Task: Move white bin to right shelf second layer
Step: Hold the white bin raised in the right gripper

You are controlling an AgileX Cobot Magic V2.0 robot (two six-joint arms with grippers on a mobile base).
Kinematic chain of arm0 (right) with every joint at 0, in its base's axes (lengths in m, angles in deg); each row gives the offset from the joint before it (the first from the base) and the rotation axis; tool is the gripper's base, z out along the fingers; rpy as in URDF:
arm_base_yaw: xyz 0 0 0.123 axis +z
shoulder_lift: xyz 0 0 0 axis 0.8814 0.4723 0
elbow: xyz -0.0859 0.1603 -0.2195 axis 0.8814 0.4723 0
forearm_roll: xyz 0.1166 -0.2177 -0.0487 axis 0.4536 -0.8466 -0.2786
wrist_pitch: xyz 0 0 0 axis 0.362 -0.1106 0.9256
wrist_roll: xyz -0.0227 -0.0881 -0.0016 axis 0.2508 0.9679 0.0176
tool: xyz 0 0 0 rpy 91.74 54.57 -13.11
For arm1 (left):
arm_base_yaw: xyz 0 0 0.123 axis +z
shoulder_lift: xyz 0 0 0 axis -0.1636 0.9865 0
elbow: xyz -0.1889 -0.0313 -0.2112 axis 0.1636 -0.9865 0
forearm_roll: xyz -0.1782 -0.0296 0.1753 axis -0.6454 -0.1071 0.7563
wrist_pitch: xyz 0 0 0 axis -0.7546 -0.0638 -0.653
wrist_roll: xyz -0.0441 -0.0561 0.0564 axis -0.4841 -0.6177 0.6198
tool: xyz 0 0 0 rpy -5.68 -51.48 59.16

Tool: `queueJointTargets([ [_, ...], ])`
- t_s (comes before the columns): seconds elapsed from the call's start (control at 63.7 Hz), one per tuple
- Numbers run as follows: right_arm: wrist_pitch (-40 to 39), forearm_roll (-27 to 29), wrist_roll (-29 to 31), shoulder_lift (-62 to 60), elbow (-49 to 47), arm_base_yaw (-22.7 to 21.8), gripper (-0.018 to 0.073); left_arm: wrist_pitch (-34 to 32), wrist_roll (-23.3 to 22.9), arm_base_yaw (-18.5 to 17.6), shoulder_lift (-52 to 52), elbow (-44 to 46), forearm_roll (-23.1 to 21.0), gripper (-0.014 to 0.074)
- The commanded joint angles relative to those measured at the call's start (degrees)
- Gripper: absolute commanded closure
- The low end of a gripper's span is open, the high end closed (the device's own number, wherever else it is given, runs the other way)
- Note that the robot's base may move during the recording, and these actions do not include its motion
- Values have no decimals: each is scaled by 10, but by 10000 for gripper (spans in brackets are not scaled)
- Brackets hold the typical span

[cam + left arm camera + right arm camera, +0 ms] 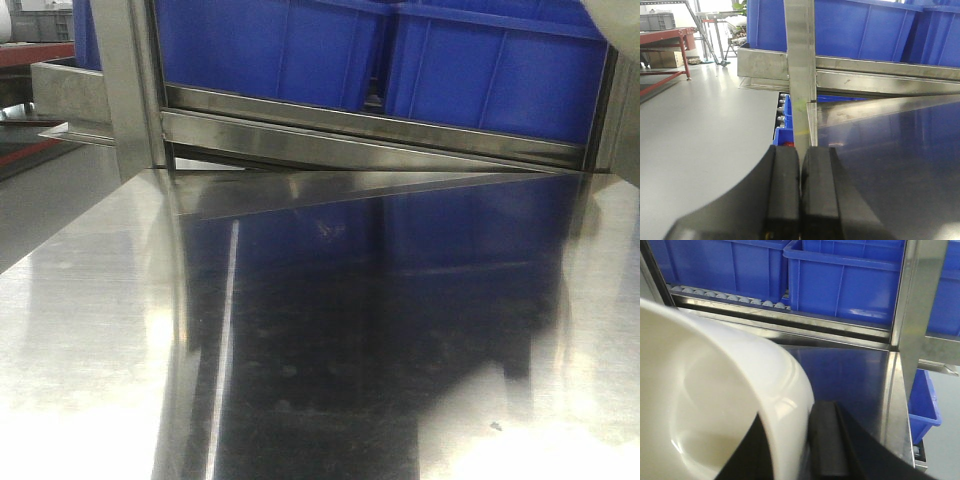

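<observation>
The white bin (715, 390) fills the left of the right wrist view, tilted, its cream inside facing the camera. My right gripper (790, 412) is shut on the bin's thin wall, one black finger inside and the other finger (826, 440) outside. It hangs above the steel tabletop (850, 370). Ahead runs a shelf layer of small white rollers (715, 294) behind a steel front bar, with blue crates (840, 280) on it. Whether it is the second layer I cannot tell. My left gripper (801, 150) is shut on nothing, at the tabletop's left corner by an upright post (800, 75).
Two blue crates (270, 45) stand side by side on the rack above the shiny tabletop (330, 330). A steel post (917, 295) rises at the table's right end, with a lower blue crate (925, 405) beyond it. A red-framed table (665, 37) stands far left across the grey floor.
</observation>
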Motion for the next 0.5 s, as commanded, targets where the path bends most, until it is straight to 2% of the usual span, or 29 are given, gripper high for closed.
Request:
queueJointTargets([
  [0.0,-60,0,4,0,-17,-3,504,-48,-2,-3,-8,-21,-3,512],
  [0.487,-60,0,4,0,-17,-3,504,-48,-2,-3,-8,-21,-3,512],
])
